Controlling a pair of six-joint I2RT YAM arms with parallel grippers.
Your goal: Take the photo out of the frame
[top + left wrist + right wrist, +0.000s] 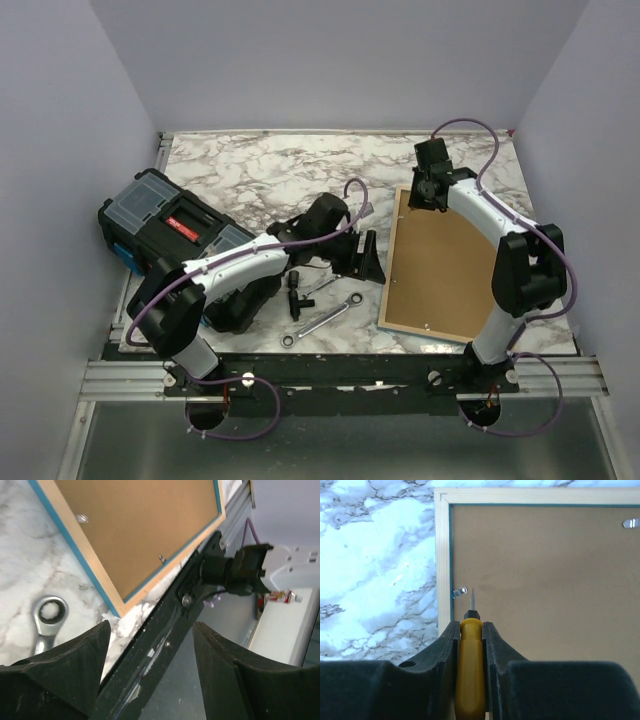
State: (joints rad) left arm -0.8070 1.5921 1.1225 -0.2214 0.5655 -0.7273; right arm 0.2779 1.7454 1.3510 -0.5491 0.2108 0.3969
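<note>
Right claw (470, 628) clamping screwdriver (470, 675), over frame (441, 540), near edge

top external: parked high, above and behind both arm bases, looking down and forward toward the back wall; far enough off to catch the whole marble table (250, 170) and both arms
left wrist: low and close, peeking out between the left gripper (150, 650) fingers, angled at the table's near edge and the right arm's base (235, 570)
right wrist: super tight, pretty much straight down past the right gripper (470, 630) and its yellow-handled screwdriver (470, 670)
all three share: the frame (445, 265), brown back up
top + left wrist share: frame's near-left corner, ratchet wrench (320, 320), front rail (340, 372)
top + right wrist share: frame's far-left corner
</note>
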